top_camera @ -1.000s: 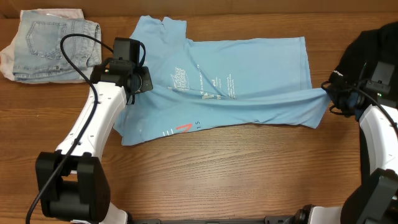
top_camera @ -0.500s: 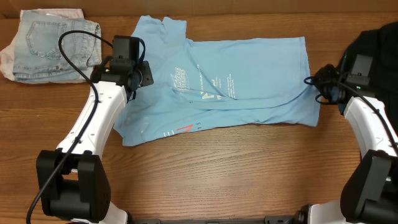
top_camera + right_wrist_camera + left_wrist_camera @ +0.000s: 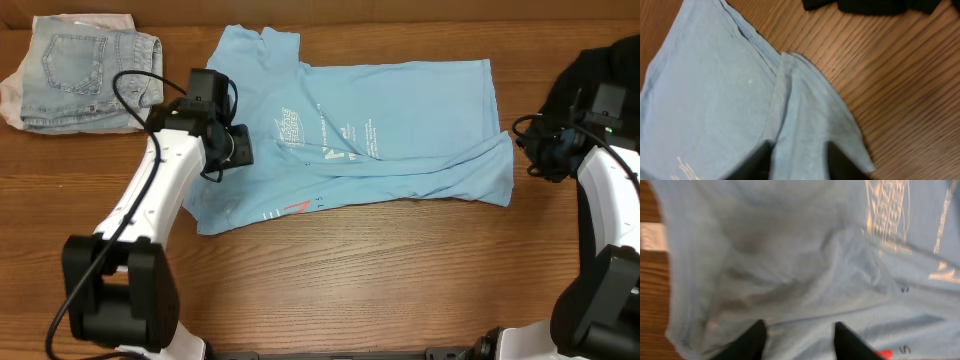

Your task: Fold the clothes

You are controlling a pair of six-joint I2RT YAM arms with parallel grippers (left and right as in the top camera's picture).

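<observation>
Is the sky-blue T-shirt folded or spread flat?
Partly folded: the sky-blue T-shirt lies mostly spread, with its lower edge lapped over itself.

White arm links (image 3: 160,195), black joints (image 3: 207,88), black left hand (image 3: 799,326) (looped black cable (image 3: 117,84) alongside)

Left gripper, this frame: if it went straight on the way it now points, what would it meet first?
The light blue T-shirt. The fingers of the left gripper stand apart and point straight at its rumpled cloth, with nothing in between. How near the cloth is, the wrist view does not show.

On the blue T-shirt (image 3: 400,110) the white print (image 3: 325,130) is illegible; beside the red mark (image 3: 296,206), perhaps "S"
</observation>
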